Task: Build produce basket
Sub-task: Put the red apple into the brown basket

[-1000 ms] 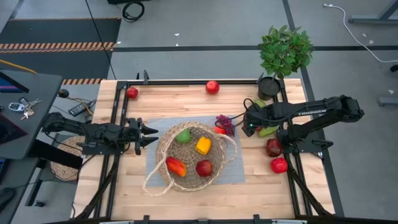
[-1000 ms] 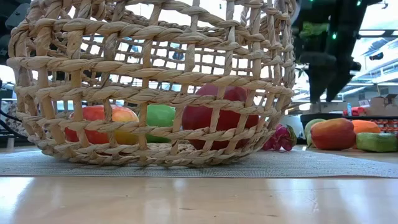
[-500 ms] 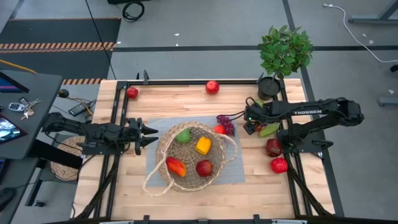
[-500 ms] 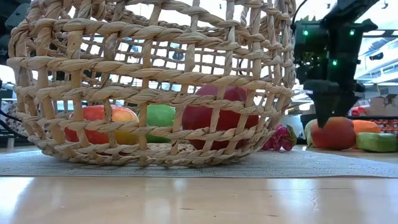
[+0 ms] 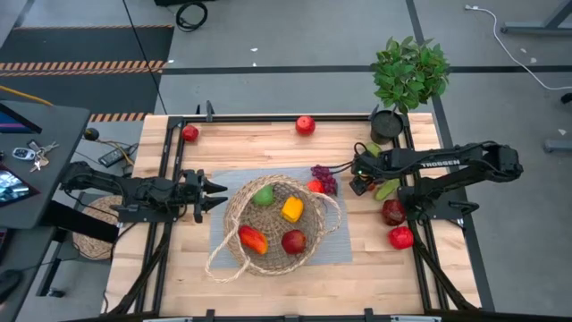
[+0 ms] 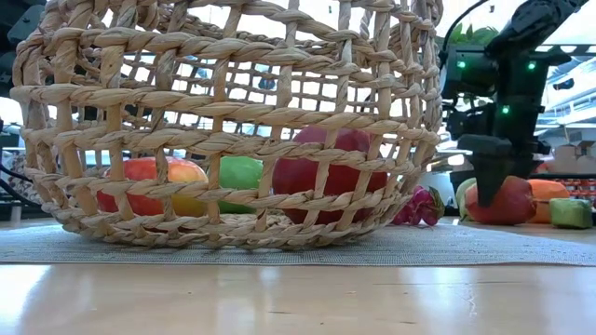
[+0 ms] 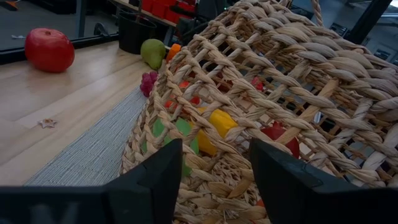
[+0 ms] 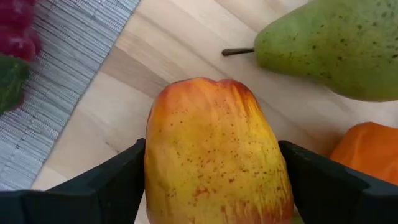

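Right gripper (image 8: 211,180) sits right of centre in the high view, fingers wide around a mango (image 8: 214,149), straddling it for a pickup; firm grip cannot tell. Basket (image 5: 273,224) sits centre frame on the mat. Left gripper (image 5: 214,192), part open, waits beside the basket's left rim.

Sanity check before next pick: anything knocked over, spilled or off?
Nothing stands out. The basket sits upright on the mat with four pieces inside. The right gripper straddles a red-yellow fruit on the table, beside a pear.
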